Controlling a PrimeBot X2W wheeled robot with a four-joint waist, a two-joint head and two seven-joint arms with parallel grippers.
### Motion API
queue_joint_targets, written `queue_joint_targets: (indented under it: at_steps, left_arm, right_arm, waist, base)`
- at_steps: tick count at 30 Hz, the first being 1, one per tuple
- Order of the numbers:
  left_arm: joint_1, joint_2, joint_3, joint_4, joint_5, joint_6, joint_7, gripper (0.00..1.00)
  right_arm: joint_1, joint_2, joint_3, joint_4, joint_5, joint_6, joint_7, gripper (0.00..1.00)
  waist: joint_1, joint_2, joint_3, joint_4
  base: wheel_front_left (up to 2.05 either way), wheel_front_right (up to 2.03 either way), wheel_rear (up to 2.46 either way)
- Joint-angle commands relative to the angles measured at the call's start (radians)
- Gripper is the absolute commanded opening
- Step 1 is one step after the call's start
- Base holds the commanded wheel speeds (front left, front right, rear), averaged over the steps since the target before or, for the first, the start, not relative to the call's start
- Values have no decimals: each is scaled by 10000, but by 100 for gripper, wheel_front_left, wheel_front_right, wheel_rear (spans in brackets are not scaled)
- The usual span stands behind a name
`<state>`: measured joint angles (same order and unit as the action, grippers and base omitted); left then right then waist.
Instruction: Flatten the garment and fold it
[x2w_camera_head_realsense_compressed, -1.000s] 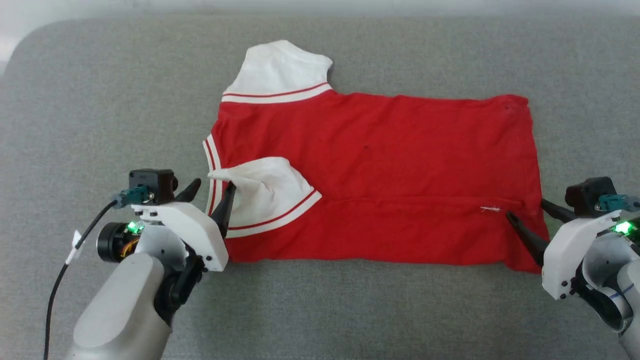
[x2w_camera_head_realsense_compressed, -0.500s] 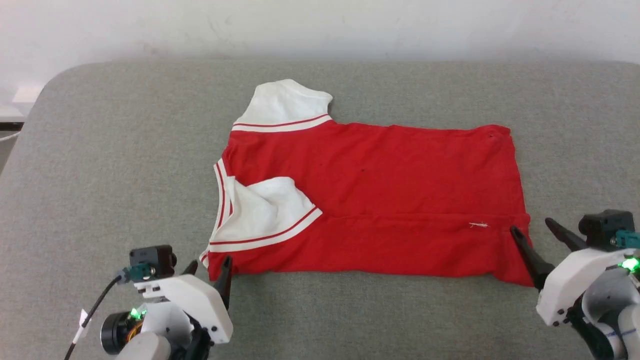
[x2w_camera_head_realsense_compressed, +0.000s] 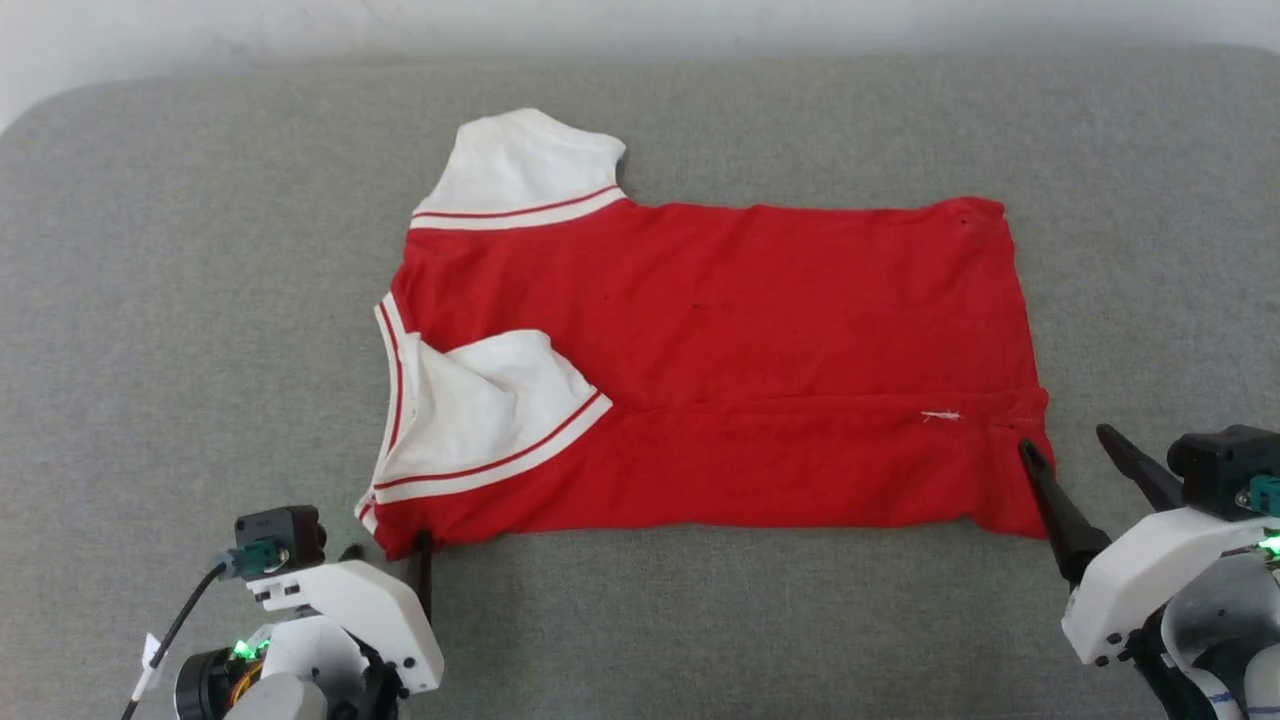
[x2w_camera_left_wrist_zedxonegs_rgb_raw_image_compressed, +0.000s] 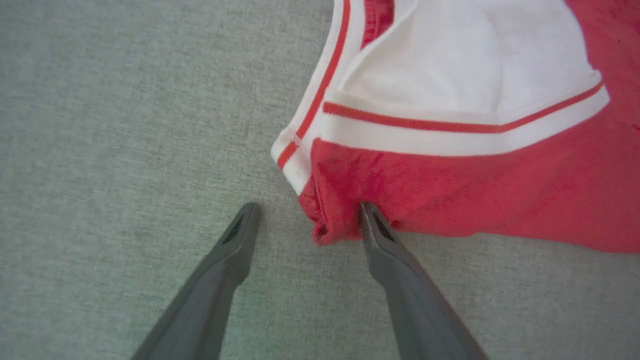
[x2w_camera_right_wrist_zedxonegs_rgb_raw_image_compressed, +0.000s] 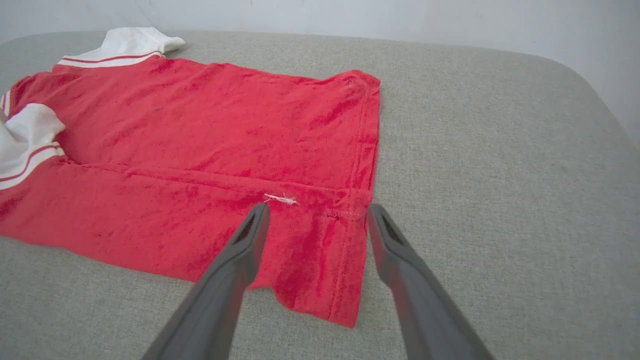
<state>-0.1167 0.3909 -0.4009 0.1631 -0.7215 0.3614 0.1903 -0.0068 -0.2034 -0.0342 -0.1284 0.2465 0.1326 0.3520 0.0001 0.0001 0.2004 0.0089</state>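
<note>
The garment (x2w_camera_head_realsense_compressed: 750, 330), a red T-shirt with white sleeves, lies spread on the grey padded surface, collar end to the left. Its near long edge is folded up over the body, and the near sleeve (x2w_camera_head_realsense_compressed: 480, 410) lies on top. The far sleeve (x2w_camera_head_realsense_compressed: 520, 165) sticks out at the back left. My left gripper (x2w_camera_head_realsense_compressed: 387, 552) is open at the garment's near-left corner (x2w_camera_left_wrist_zedxonegs_rgb_raw_image_compressed: 325, 220); one finger touches the red cloth there. Over the near-right hem corner (x2w_camera_right_wrist_zedxonegs_rgb_raw_image_compressed: 325, 280) my right gripper (x2w_camera_head_realsense_compressed: 1064, 440) stands open, holding nothing. A small white thread (x2w_camera_right_wrist_zedxonegs_rgb_raw_image_compressed: 282, 199) lies just past its fingertips.
Grey padded surface (x2w_camera_head_realsense_compressed: 200, 300) stretches out on all sides of the garment, with a rounded far-right corner (x2w_camera_right_wrist_zedxonegs_rgb_raw_image_compressed: 575, 75) and a pale wall (x2w_camera_right_wrist_zedxonegs_rgb_raw_image_compressed: 350, 15) behind. A black cable (x2w_camera_head_realsense_compressed: 175, 630) hangs off my left wrist.
The head camera has shifted. My left gripper has drawn back from the near sleeve to the near-left corner, and the sleeve is still rumpled. The right gripper stays by the hem corner.
</note>
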Motion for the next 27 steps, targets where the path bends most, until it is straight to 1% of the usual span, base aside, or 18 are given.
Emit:
queue_joint_targets:
  at_steps: [1,4,7,8,9,12,14,17,21,24,27]
  left_arm:
    - [-183,-26,35,93,35,33,-72,100]
    - [-263,-103,89,427,37,128,-177,100]
    - [-298,-288,66,682,-173,-49,-153,100]
    - [-298,-335,1,770,-251,-175,-76,41]
    - [-300,-360,-74,858,-308,-306,3,0]
    - [-353,-470,-139,1014,-442,-647,-103,0]
    - [-373,-521,-120,1035,-460,-779,-318,0]
    - [-389,-529,-107,876,-397,-887,-630,0]
    - [-391,-552,63,321,-320,-870,-1170,0]
    - [-305,-463,98,-131,-189,-838,-1433,0]
    - [-222,-452,51,-661,-158,-874,-1525,0]
  right_arm:
    - [98,43,-42,-92,-48,-19,23,100]
    - [111,76,-154,-219,-78,-19,98,100]
    - [147,108,-217,-262,-102,-19,146,100]
    - [153,114,-235,-255,-111,-19,164,100]
    - [158,115,-249,-245,-121,-19,175,100]
    - [177,97,-352,-129,-235,-19,248,100]
    - [187,124,-473,1,-344,-19,359,100]
    - [135,595,-907,323,-249,-19,692,100]
    - [31,708,-1104,806,-692,-19,1108,100]
    - [-146,976,-1346,1268,-937,-19,1366,100]
    - [-294,1087,-1541,1809,-1424,-19,1573,100]
  waist:
    - [-1,-1,258,-168]
    - [-1,-1,418,-220]
    - [-1,-1,516,-225]
    - [-1,-1,529,-219]
    - [-1,-1,526,-206]
    - [-1,-1,394,-106]
    - [-1,-1,217,-8]
    - [-1,-1,-63,192]
    - [-1,-1,-306,524]
    - [-1,-1,-352,706]
    - [-1,-1,-300,873]
  base:
    - [0,0,0]
    - [0,0,0]
    - [0,0,0]
    - [0,0,0]
    - [0,0,0]
    - [0,0,0]
    - [0,0,0]
    - [0,0,0]
    - [0,0,0]
    - [0,0,0]
    - [0,0,0]
